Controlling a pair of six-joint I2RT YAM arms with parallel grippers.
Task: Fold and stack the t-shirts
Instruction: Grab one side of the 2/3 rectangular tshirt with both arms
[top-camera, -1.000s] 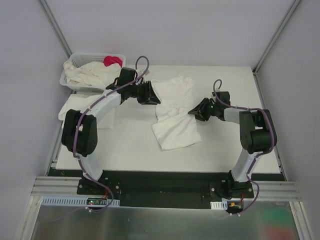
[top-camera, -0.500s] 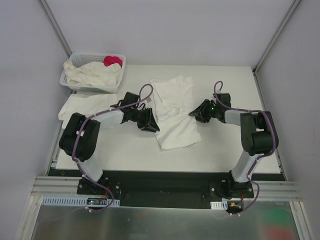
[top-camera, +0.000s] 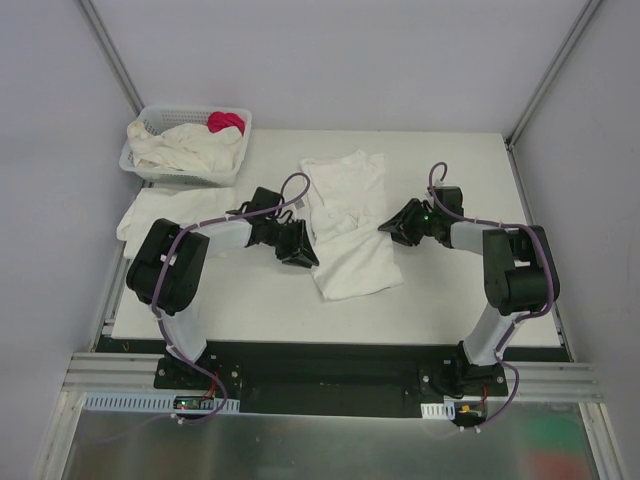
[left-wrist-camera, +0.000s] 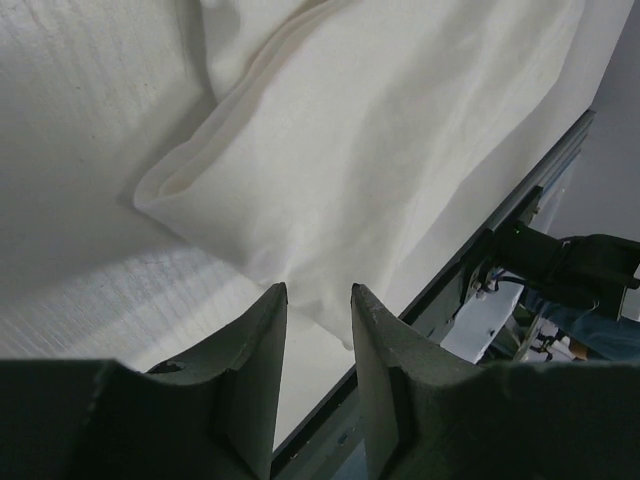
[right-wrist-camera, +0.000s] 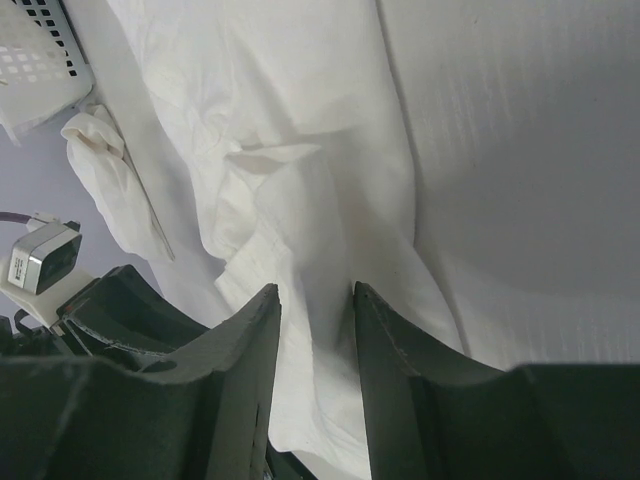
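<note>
A white t-shirt lies crumpled and partly folded in the middle of the table, collar end toward the far side. My left gripper sits low at its near-left edge; in the left wrist view the gripper is open, with bare table in the gap and the shirt's folded corner just ahead. My right gripper is at the shirt's right edge; in the right wrist view the gripper stands open over rumpled fabric, gripping nothing. More cream t-shirts fill the basket, and another lies flat at the table's left.
The white lattice basket stands at the far-left corner with a pink-red cloth in it. The table's near edge and the black rail run just in front of the arms. Grey walls close in both sides.
My left gripper has swung from the shirt's far-left sleeve area toward me to its near-left edge. The shirt's left side lies about as before. The right gripper has barely moved.
</note>
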